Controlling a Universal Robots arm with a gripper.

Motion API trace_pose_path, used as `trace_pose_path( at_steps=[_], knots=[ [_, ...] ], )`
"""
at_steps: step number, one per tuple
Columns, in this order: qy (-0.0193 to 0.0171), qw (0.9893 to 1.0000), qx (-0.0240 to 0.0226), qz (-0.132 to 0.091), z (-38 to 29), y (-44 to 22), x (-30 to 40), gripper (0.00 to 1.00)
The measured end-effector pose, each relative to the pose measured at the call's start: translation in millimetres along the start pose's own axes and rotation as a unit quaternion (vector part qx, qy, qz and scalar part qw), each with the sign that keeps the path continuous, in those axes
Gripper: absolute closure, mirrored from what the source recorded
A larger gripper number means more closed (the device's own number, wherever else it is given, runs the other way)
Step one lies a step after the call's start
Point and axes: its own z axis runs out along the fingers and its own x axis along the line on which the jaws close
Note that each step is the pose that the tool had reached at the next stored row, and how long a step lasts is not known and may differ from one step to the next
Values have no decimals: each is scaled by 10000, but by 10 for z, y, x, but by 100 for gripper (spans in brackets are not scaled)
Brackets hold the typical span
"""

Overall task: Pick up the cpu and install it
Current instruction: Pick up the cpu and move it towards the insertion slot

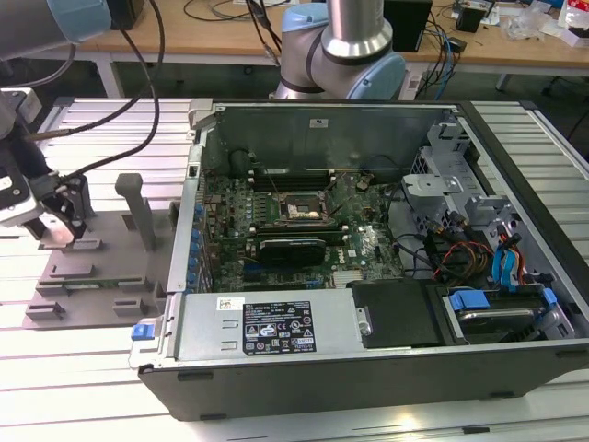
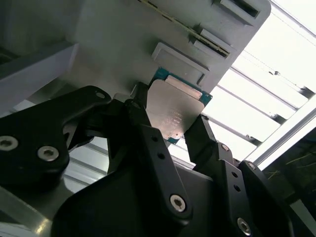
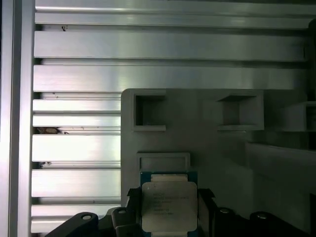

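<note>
Pinching the cpu [image 2: 175, 111] by two opposite edges, your gripper [image 2: 170, 118] has its black jaws set tight against the chip's sides in both wrist views. The chip's silver-grey metal top faces the cameras, with a thin green rim showing around it. It hangs over the grey plastic holder [image 3: 197, 123], near a small raised rectangular frame on it; the chip is not touching the holder but is lifted clear of it.

In the exterior view your gripper [image 1: 60, 230] stands at the exterior view's left, above that same holder, which lies on the ribbed aluminium surface [image 1: 92, 120]. Well apart from it, toward the exterior view's right, the open computer case [image 1: 368, 341] lies on its side. Inside it, on the green motherboard [image 1: 363, 244], you see the black-framed square socket [image 1: 304, 210], and just beside that a long black card [image 1: 293, 249]
</note>
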Motion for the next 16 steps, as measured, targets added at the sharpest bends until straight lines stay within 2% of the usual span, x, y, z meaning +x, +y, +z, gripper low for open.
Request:
trace_pose_path(
  at_steps=[2, 8, 16],
  knots=[
    [0, 10000, 0, 0, -55, 2, -2, 45],
    [0, 10000, 1, 0, -157, 5, -5, 45],
    [0, 10000, 3, 0, -364, 11, -12, 45]
  ],
)
